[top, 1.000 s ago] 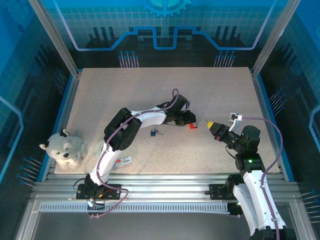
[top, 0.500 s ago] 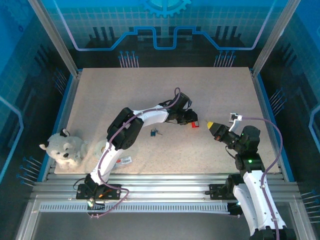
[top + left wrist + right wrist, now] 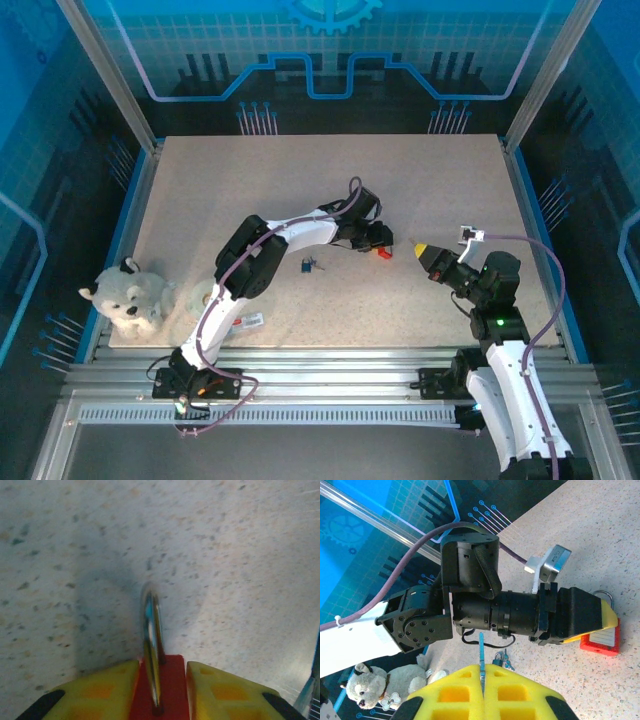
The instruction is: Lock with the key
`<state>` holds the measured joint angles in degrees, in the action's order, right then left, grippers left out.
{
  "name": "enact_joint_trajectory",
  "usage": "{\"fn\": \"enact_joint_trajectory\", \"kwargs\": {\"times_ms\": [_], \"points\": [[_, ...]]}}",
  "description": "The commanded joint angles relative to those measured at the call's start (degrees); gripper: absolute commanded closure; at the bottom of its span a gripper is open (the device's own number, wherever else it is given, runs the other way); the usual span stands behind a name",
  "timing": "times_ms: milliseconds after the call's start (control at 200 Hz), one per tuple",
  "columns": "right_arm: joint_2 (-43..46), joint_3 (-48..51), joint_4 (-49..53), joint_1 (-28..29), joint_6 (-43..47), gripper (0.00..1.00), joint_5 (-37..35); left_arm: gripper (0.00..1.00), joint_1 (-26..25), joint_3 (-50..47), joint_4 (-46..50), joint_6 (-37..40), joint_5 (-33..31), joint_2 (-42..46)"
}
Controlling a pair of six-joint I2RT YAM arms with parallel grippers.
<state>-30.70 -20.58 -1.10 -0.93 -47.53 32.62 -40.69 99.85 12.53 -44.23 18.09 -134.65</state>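
The left gripper [image 3: 379, 244] flanked the padlock [image 3: 172, 682], grip unclear. The right gripper [image 3: 481, 672] was closed tight, seemingly empty; the keys [image 3: 310, 265] lay untouched, locking not begun.

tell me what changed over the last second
The left arm's elbow swung slightly right, and the left gripper, its fingers flanking the red padlock, edged it a touch left. The right gripper, shut on a thin blue blade, the key bunch and the plush dog stayed put.
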Motion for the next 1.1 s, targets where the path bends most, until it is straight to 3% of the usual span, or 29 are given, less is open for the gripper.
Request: {"fn": "enact_joint_trajectory", "kwargs": {"times_ms": [0,766,1096], "points": [[0.37,0.45,-0.74,-1.0,0.06,1.0,0.6,0.68,-0.28,1.22,4.55,2.13,-1.46,-1.34],[-0.42,0.09,0.02,-1.08,0.42,1.0,0.3,0.45,-0.24,0.12,12.02,6.6,-7.03,7.24],[-1.89,-0.42,2.3,-1.27,1.42,1.0,-3.45,0.28,0.07,-10.83,6.48,6.25,-7.94,24.07]]}}
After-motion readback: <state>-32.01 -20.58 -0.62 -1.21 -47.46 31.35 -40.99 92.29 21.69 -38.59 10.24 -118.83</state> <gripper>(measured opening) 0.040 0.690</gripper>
